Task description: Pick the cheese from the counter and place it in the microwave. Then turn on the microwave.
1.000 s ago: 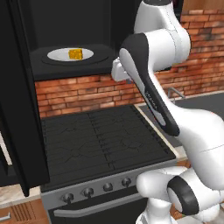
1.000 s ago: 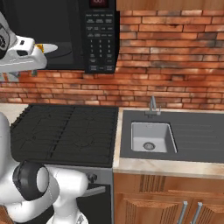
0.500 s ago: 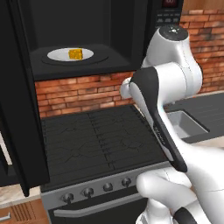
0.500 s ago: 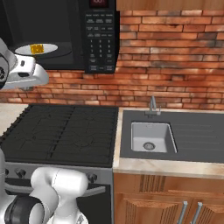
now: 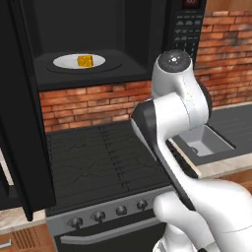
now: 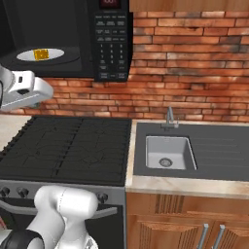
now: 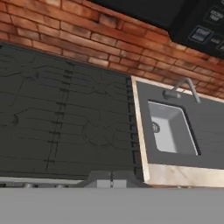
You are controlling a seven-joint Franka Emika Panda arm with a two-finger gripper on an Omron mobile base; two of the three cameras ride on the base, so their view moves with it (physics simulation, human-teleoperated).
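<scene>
Though its button labels blur, the microwave [image 6: 73, 39] holds the cheese [image 5: 84, 61].

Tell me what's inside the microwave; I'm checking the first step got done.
Inside the open microwave a white plate lies on the dark floor, with the cheese on it. The cavity's rear is too dark to make out.

- Light was even and soft across the whole kitchen, with no single lamp to be picked out.
- The microwave [image 5: 98, 49] cavity stayed dim, its plate [image 5: 78, 61] bright at 11 o'clock.
- The stovetop [image 7: 65, 118] looked flat black, free of glare.
- Edges were slightly soft; no lens bending showed.
</scene>
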